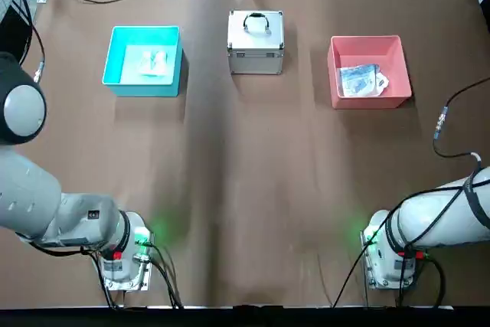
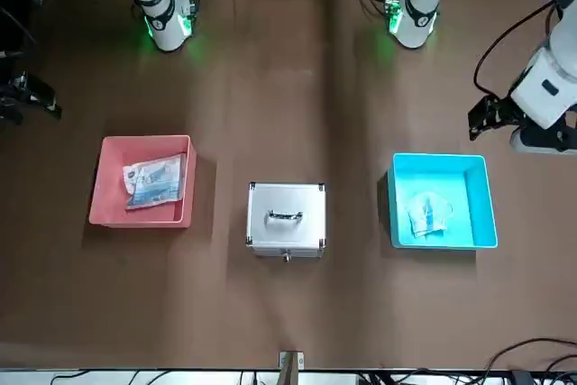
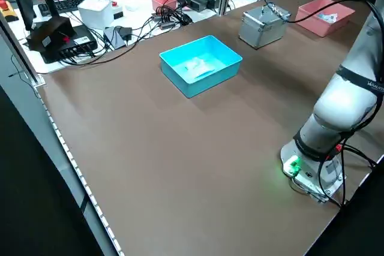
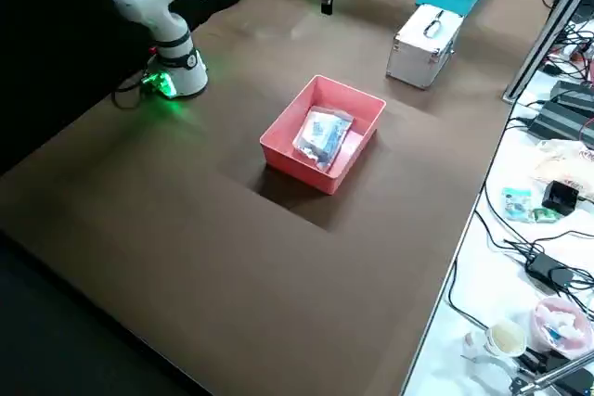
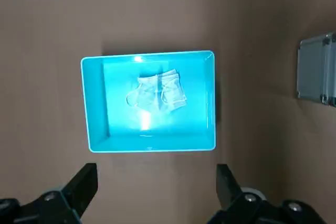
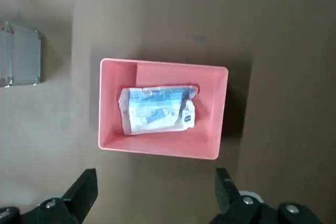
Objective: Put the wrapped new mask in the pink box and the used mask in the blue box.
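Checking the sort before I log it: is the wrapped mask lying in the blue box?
No, the wrapped new mask lies in the pink box; the blue box holds the used mask.

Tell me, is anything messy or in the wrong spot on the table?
Nothing stands out. The wrapped new mask lies inside the pink box, only a bit crooked. The used mask sits bunched in the blue box. The silver case stands shut between them.

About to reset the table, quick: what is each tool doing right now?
Left tool: open, holding nothing, above the blue box.
Right tool: open, holding nothing, above the pink box.
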You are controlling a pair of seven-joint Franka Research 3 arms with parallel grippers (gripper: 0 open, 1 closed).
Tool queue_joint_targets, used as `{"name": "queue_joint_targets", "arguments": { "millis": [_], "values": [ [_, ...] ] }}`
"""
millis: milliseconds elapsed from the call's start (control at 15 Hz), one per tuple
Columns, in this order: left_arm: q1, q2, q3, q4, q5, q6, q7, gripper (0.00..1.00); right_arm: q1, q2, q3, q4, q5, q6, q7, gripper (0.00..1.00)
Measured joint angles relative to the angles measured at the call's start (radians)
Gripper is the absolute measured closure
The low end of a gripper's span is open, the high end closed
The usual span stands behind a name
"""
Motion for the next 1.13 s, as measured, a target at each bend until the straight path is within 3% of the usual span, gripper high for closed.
{"name": "queue_joint_targets", "arguments": {
  "millis": [333,1133],
  "values": [
    [0.007,-0.039,0.006,-0.054,-0.002,0.023,-0.009,0.00,0.003,0.000,0.004,-0.002,-0.019,0.023,0.001,0.01],
    [0.006,-0.066,0.011,0.000,-0.014,-0.044,-0.010,0.00,0.003,0.000,0.002,-0.010,-0.022,0.025,0.004,0.01]
  ]
}}
